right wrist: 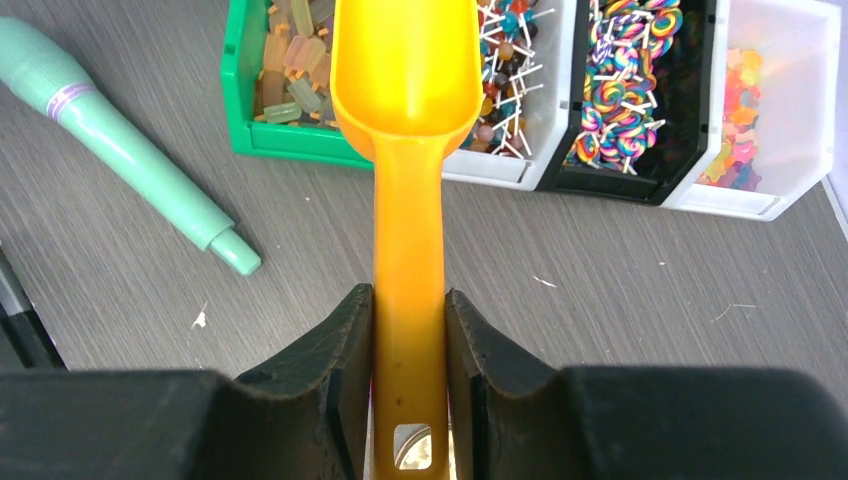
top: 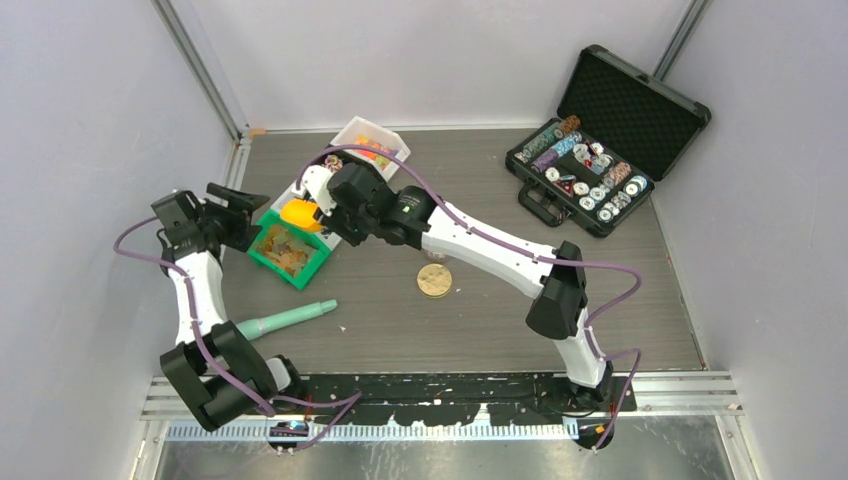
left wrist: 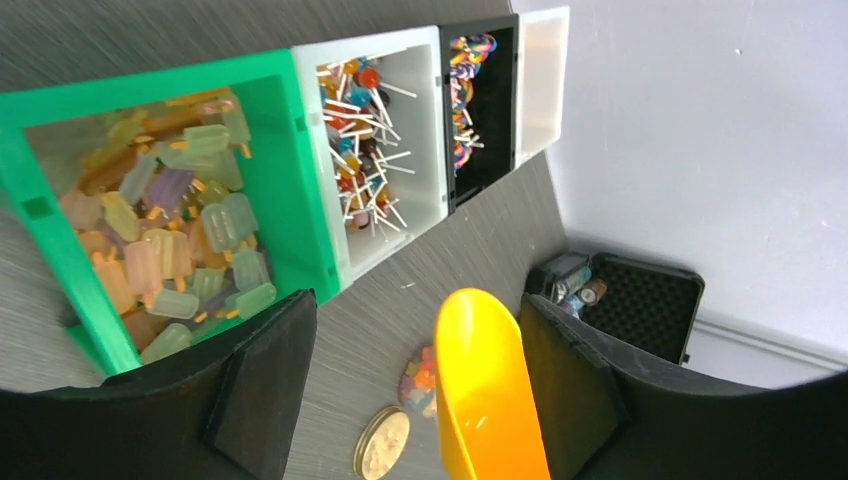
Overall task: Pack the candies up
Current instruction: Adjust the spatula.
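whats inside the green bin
The green bin holds pale, popsicle-shaped candies piled together. Its floor is covered by them, so anything beneath cannot be seen.

The top camera sits high behind both arms and looks down on the whole table (top: 620,300). The left wrist camera looks out low and slanted, close to the green bin (left wrist: 290,170). The right wrist camera looks down past the right gripper (right wrist: 408,300) — both wrist views share that bin and the orange scoop (right wrist: 408,90).
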### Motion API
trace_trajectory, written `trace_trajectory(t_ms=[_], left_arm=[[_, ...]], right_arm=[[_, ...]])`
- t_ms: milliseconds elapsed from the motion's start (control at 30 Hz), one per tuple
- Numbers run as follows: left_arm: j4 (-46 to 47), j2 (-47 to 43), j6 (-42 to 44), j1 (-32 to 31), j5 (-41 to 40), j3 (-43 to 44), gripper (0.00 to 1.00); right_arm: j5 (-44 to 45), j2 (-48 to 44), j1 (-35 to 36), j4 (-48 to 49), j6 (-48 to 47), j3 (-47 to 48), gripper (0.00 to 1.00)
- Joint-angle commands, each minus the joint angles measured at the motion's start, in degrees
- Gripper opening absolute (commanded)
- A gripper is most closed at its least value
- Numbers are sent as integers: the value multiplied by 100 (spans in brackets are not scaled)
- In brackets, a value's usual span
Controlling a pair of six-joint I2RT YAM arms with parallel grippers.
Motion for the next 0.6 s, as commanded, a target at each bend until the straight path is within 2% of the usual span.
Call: trace_trajectory(t_ms=[0,300,500,567], left_arm=[[349,-189,-236,-188,346,-22,76],[1289,-229,-831,-396,513,-666,73],[1315,-164,-826,-466,484,-799,62],[1331,-194,-837,-471,437,-867,54]], right_arm=[[-152,-417,-11,511,169,-56,0],[-218,-507,-21,916,209,-159,0],[-426,-854,-15,1910,437,-736,0],[-517,-990,-20,2279,509,-971,0]])
